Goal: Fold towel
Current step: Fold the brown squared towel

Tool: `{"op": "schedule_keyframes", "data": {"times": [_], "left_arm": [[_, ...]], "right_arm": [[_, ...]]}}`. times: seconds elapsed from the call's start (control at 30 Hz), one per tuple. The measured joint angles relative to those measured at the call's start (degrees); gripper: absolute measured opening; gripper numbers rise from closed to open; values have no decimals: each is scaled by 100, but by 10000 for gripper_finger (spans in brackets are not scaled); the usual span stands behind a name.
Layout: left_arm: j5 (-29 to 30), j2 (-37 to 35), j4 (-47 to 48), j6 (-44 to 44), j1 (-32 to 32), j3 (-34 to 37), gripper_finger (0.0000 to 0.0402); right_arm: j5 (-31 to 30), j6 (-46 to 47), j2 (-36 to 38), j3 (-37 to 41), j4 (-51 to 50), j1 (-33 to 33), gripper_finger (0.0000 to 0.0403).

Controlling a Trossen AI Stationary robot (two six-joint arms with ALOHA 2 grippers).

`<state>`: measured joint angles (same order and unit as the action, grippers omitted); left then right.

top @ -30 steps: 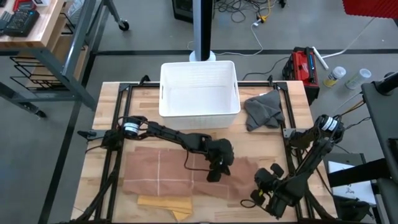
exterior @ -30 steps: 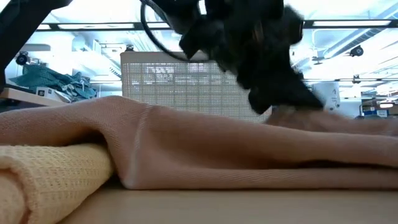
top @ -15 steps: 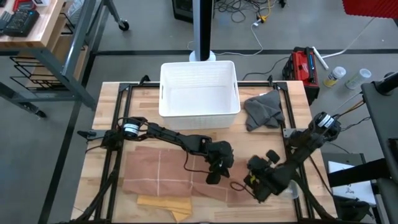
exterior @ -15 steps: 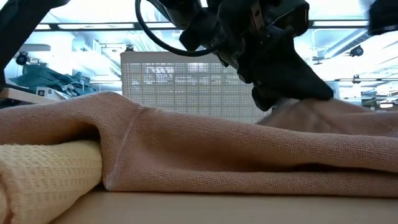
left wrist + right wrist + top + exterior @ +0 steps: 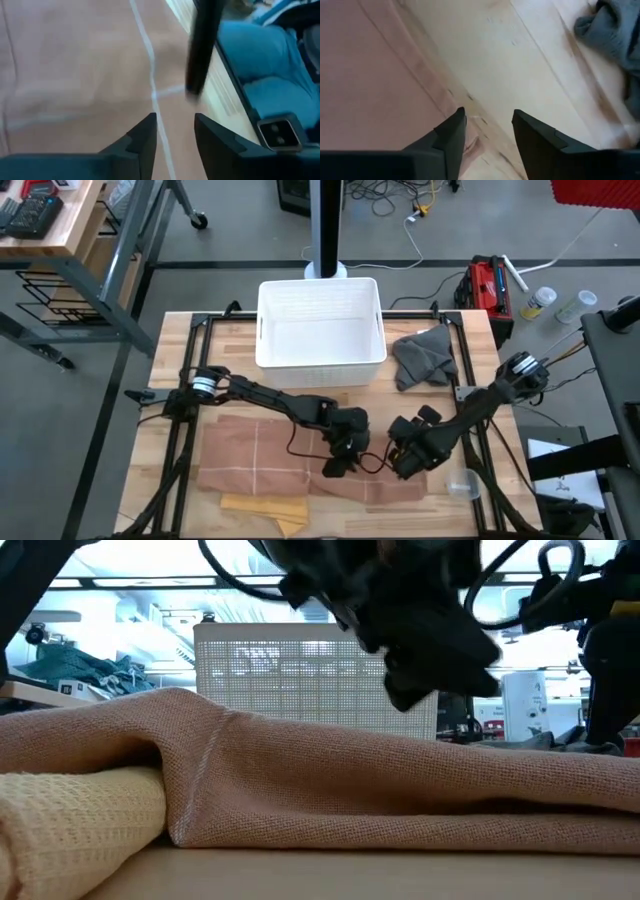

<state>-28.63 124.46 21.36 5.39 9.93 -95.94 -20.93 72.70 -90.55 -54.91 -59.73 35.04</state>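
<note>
Now, left gripper (image 5: 338, 458): lower centre, low over pink towel (image 5: 270, 455), fingers spread.
Right gripper (image 5: 401, 461): right of centre, at towel's right edge, fingers apart.
Towel: flat, lower middle of table (image 5: 180, 350).
Hidden: fingertips in low view, behind dark gripper bodies.

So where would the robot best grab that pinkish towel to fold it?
Probably at its right edge, coming from above. The pink towel lies flat on the table, and the right gripper, fingers open, hovers just over that thin edge, where a finger could slip under the cloth.
</note>
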Motion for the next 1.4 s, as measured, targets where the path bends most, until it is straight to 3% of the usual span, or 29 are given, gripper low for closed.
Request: {"op": "schedule_keyframes", "data": {"times": [0.27,0.43,0.6,0.83,0.97,1.2,1.4], "left_arm": [[202,-260,2137,303,197,2,121],[1777,-386,3572,818,461,41,104],[3189,-599,4320,1329,806,66,85],[4265,-1290,4311,1950,1405,219,63],[5037,-1940,4218,2574,1905,711,52],[5925,-3262,3337,4360,2830,2300,41],[6095,-4132,1880,5588,3257,3852,55]], "right_arm": [[-7,640,1001,1098,1332,419,115],[-303,1399,1223,1410,1430,862,115],[-434,1779,1167,1431,1435,1181,138],[-779,1818,1136,1431,1470,1283,174],[-777,1786,1136,1431,1467,1283,189],[-318,2056,1131,1431,1434,1268,209],[-130,2193,1129,1461,1343,1184,228]]}}
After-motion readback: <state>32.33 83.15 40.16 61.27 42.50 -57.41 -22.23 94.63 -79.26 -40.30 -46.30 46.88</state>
